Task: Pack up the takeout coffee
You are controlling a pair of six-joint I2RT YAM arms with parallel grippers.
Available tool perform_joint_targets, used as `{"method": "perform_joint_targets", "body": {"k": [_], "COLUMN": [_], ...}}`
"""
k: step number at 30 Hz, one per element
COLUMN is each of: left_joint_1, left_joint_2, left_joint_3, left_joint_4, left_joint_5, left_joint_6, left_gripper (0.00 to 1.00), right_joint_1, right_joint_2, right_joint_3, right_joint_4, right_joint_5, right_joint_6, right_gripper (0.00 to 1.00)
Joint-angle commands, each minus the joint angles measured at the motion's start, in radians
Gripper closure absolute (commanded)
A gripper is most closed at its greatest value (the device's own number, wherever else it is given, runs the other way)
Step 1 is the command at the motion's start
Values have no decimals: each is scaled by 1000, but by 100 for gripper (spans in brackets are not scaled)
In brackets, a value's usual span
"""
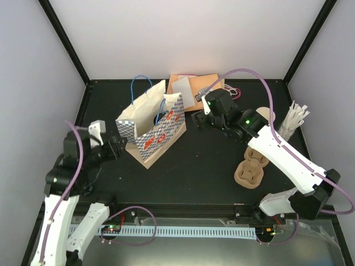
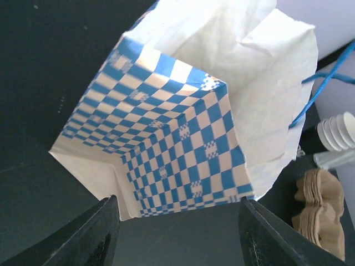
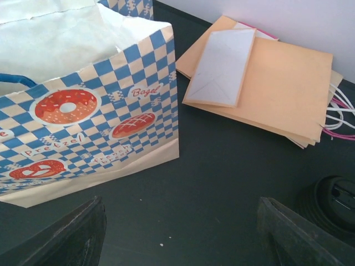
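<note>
The blue-and-white checked paper bag (image 1: pixel 152 126) with doughnut and pretzel prints stands open at centre left. It also shows in the left wrist view (image 2: pixel 183 138) and the right wrist view (image 3: pixel 83 116). The takeout coffee cup with its black lid shows inside the bag in the top external view. My left gripper (image 1: pixel 118 146) is open and empty, just left of the bag's narrow side, with the bag's bottom corner ahead of it (image 2: pixel 180 224). My right gripper (image 1: pixel 199 119) is open and empty, just right of the bag, over bare table (image 3: pixel 180 230).
A stack of flat orange and white paper bags (image 1: pixel 191 88) lies at the back (image 3: pixel 266 83). A brown pulp cup carrier (image 1: pixel 252 169) sits at the right. A holder of white sticks (image 1: pixel 294 119) stands far right. A round black object (image 3: pixel 333 208) lies near my right gripper.
</note>
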Motion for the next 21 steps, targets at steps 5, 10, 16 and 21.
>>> {"method": "perform_joint_targets", "body": {"k": [5,10,16,21], "left_joint_1": [-3,-4,-4,-5], "left_joint_2": [-212,-193,-115,-108], "left_joint_3": [-118,-204,-306,-465], "left_joint_4": [38,-8,60,206], "left_joint_5": [-132,-180,-75,-48], "left_joint_6": [-170,-251,-285,-350], "left_gripper": [43,61,98,98], "right_joint_1": [-17,-19,-19,-20], "right_joint_2": [-57,-91,-128,-144], "right_joint_3": [-79,-133,-194,-219], "right_joint_4": [67,98,120,134], "right_joint_5": [17,20,12,1], "right_joint_6": [-19,-18,-15,-11], "right_gripper": [24,24,24,24]}}
